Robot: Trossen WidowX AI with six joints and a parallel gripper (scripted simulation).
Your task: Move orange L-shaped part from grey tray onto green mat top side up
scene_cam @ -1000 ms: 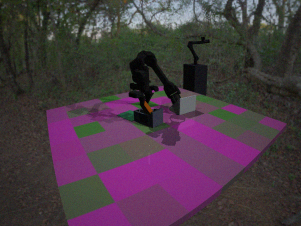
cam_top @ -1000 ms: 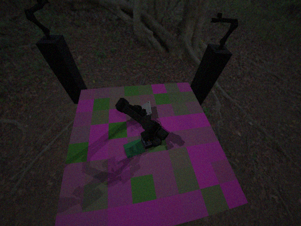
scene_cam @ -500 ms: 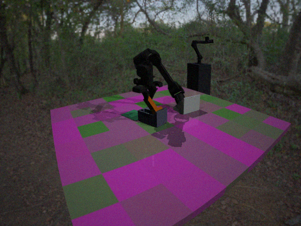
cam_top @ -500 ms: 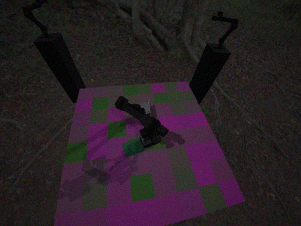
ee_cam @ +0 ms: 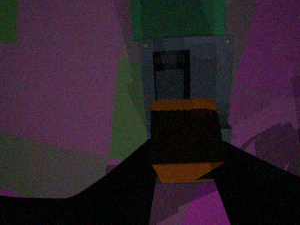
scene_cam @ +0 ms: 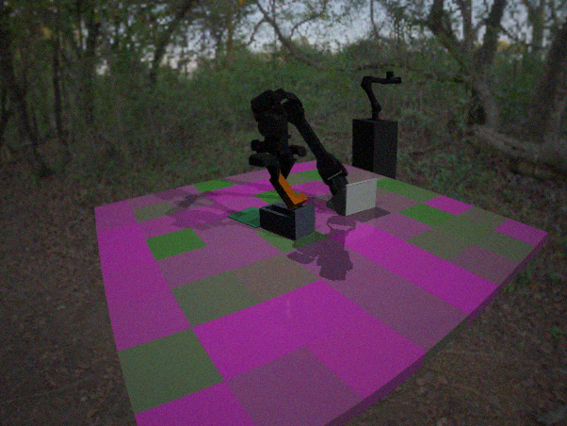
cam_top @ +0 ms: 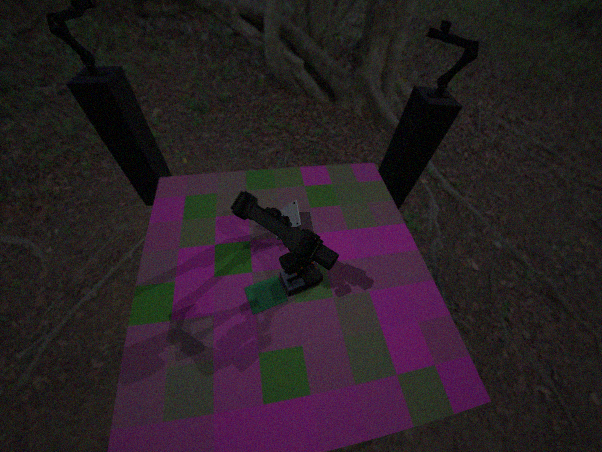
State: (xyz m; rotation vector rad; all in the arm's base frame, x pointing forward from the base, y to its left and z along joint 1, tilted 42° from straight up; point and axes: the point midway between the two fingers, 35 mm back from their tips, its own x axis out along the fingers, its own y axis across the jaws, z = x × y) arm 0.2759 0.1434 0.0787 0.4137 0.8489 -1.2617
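Observation:
The orange L-shaped part (scene_cam: 287, 191) (ee_cam: 183, 105) is steeply tilted, with its L-shaped end down. My gripper (scene_cam: 277, 177) (ee_cam: 181, 145) is shut on its upper end and holds it over the grey tray (cam_top: 301, 283) (scene_cam: 275, 225) (ee_cam: 212, 79). The part's lower end is at or just above the tray's rim; whether it touches cannot be told. Much of the tray's pocket shows dark and empty in the wrist view. The green mat (cam_top: 265, 297) (scene_cam: 245, 217) (ee_cam: 180, 16) lies flat beside the tray with nothing on it. In the top view the arm hides the part.
A pale upright panel (cam_top: 294, 214) (scene_cam: 362, 197) stands by the arm's base, behind the tray. Dark pedestals (cam_top: 117, 125) (cam_top: 422, 142) (scene_cam: 374, 146) carrying other arms stand beyond the table. Shadows of the arm fall across the chequered table (cam_top: 235, 400) (scene_cam: 301, 330).

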